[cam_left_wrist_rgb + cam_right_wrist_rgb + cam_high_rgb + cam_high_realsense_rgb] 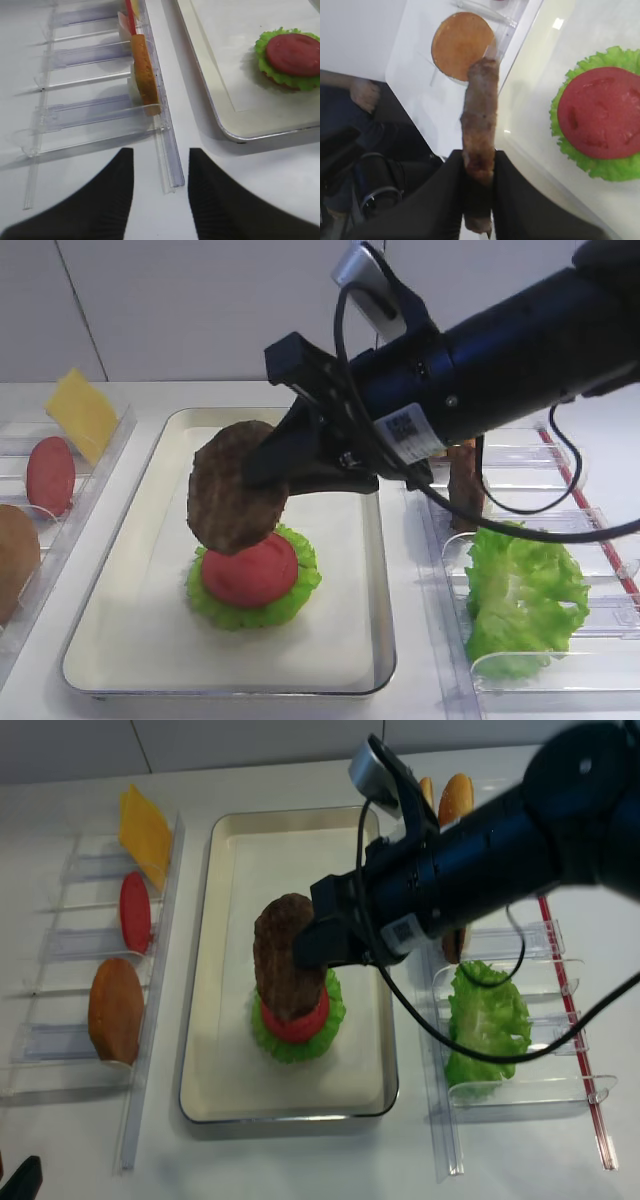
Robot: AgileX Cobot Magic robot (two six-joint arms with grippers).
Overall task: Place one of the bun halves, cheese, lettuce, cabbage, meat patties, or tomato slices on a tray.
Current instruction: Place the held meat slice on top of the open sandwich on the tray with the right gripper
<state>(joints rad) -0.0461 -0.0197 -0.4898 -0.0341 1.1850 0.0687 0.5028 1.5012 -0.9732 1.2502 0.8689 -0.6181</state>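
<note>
Right tool [479, 172] pinches a meat patty [235, 486] on edge above the tomato slice [250, 570].

Even, bright overhead light in all four of my views; sharpness varies.
I see soft shadows under the tray [227, 107] rim, a small glare spot on its liner in the right wrist view, the near meat patty [480, 125] blurred there, and a washed-out, slightly soft high view.
</note>
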